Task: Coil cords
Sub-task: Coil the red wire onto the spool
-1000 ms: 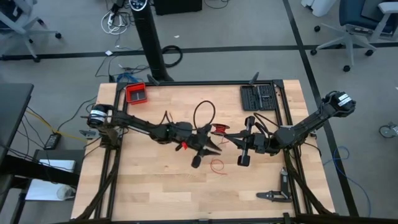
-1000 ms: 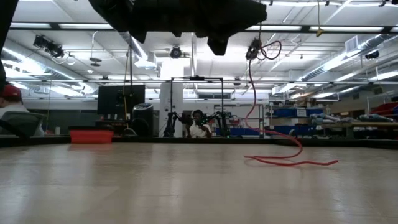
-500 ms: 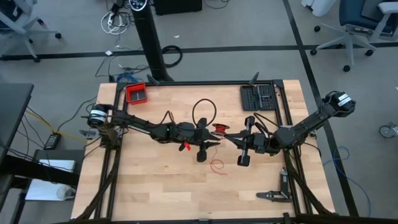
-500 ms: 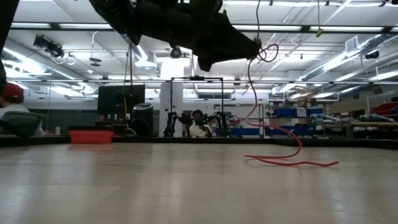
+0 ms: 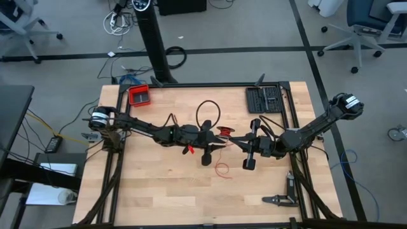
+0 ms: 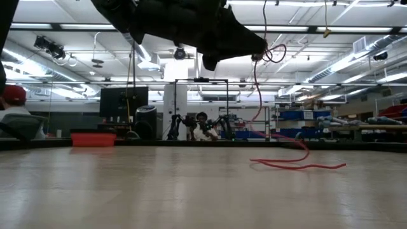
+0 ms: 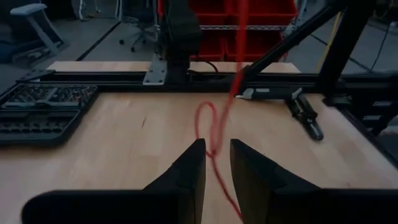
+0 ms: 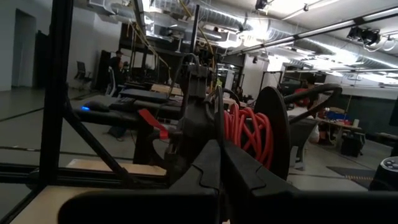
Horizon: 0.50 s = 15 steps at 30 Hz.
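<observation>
Since the half-second-old picture almost nothing has moved, after the left gripper point(image 5: 215, 147) swung round earlier in the second; it hangs over mid-table, jaws parted with the red cord point(image 7: 214, 127) running loosely between them, not visibly pinched. Right of it, the right gripper point(image 5: 233, 138) is clenched by a spool point(image 8: 258, 134) wound with cord. Its loose tail point(image 5: 220, 169) lies on the table point(image 5: 159, 191), so coiling seems unfinished.

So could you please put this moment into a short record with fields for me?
cord: thin red cord, free end lying loose on the table
coil: red turns wound on a spool in mid-air between the arms
left gripper: fingers slightly apart, cord running between them
right gripper: shut, beside the spool
tray: red tray, far left corner
</observation>
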Motion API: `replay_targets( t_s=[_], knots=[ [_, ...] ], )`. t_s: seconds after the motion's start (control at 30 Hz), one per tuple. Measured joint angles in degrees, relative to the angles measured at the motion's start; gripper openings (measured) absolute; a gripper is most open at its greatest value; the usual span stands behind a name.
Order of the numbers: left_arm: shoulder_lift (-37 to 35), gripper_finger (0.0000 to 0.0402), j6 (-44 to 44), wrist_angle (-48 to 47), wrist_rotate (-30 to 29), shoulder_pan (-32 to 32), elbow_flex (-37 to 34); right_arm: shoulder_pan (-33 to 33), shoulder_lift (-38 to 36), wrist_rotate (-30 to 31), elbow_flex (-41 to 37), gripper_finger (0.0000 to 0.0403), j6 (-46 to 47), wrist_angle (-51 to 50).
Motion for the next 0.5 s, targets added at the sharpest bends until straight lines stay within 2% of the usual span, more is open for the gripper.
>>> replay_targets(
  t_s=[0.37, 0.5],
  knots=[
    [-0.11, 0.0078, -2.74, 6.41, -2.78, -0.50, 0.00, -0.28, 0.00, -0.02, 0.00, 0.0001, 0.02, -0.02],
    [0.03, 0.0078, -5.04, 9.61, -6.79, -1.07, 0.02, -0.33, 0.00, -0.02, 0.00, 0.0001, 0.06, -0.02]
  ],
)
